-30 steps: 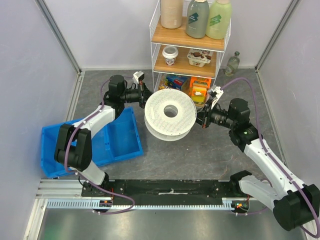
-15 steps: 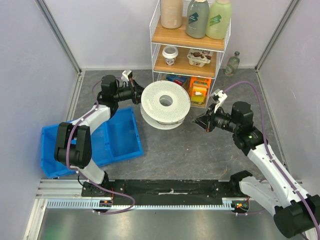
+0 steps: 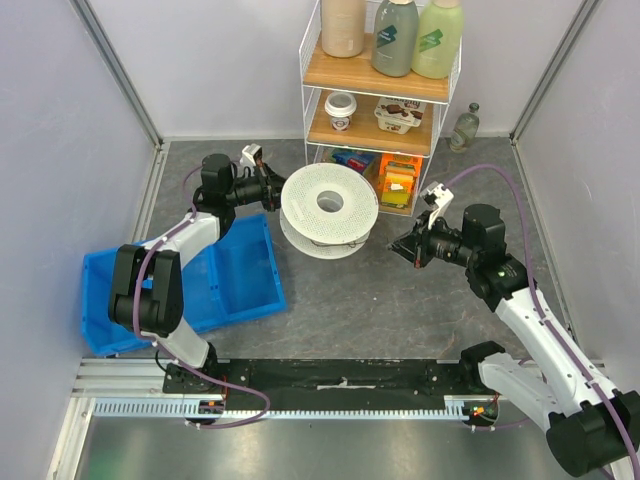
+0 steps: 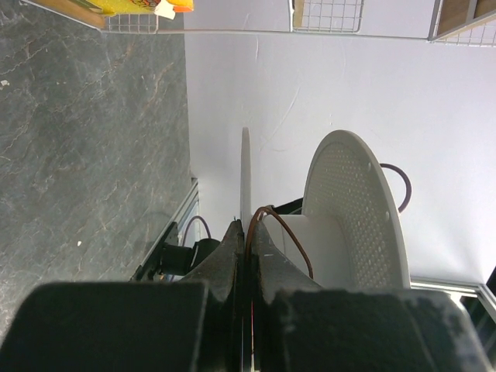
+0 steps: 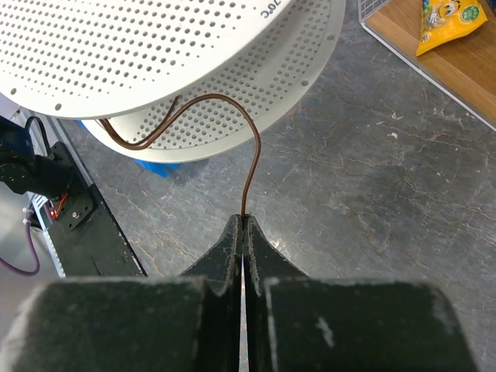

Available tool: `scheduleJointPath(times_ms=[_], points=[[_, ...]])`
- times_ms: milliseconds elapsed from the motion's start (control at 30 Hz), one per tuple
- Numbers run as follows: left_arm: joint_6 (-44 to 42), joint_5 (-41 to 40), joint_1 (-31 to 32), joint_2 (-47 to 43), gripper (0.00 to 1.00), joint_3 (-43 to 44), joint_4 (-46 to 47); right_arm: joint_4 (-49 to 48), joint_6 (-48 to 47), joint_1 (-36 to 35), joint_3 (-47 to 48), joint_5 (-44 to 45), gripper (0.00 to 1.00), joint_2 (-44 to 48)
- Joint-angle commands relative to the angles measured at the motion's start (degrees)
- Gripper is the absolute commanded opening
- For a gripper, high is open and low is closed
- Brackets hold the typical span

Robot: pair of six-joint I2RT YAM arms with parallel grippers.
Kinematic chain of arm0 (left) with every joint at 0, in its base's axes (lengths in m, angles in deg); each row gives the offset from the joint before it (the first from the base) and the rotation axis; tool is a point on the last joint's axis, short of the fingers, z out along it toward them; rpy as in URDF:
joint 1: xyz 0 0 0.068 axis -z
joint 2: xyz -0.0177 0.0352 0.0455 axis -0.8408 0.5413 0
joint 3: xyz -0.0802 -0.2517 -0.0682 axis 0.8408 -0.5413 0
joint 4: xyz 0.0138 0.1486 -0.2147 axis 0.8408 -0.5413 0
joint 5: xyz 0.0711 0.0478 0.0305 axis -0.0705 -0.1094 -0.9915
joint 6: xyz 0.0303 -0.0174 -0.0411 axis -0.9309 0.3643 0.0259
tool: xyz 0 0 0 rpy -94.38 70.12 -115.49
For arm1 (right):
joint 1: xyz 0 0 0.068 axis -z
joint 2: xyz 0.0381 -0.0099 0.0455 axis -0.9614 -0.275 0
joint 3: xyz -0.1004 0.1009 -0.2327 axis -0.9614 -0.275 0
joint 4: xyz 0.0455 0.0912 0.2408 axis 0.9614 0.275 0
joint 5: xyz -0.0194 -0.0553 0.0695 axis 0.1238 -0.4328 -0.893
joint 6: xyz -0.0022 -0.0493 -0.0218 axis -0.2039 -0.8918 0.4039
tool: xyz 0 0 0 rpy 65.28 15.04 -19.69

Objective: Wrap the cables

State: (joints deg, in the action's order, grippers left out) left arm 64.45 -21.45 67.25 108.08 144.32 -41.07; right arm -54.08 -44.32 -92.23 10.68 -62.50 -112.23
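At centre, your left gripper [image 3: 272,185] pinches left rim of white perforated plastic spool [image 3: 300,205]. Right of it, your right gripper [image 5: 242,221] clamps end of thin dark-brown wire [image 5: 252,147], which curves between spool flanges.

Bright, even light with soft shadows; the right tool [image 5: 242,221] blurs toward the bottom edge

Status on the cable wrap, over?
Left gripper shut on cable at the spool. Right gripper shut on cable, slack curve running into the spool. Shelf rack close behind spool.
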Motion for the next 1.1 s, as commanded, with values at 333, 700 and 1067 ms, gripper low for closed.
scheduleJointPath(times_ms=[333, 700, 1067], points=[[4.35, 5.52, 0.17, -0.92, 0.02, 0.58, 5.36, 1.33, -3.39, 0.88, 3.20, -2.17, 0.00, -1.46], [-3.37, 10.09, 3.77, -0.14, 0.02, -0.92, 2.82, 1.33, -5.86, 1.41, 6.36, -7.01, 0.00, -6.38], [-7.17, 11.67, 8.61, 5.13, 0.02, 0.67, 4.73, -0.42, -2.34, 1.59, 5.23, -15.53, 0.00, -11.74]])
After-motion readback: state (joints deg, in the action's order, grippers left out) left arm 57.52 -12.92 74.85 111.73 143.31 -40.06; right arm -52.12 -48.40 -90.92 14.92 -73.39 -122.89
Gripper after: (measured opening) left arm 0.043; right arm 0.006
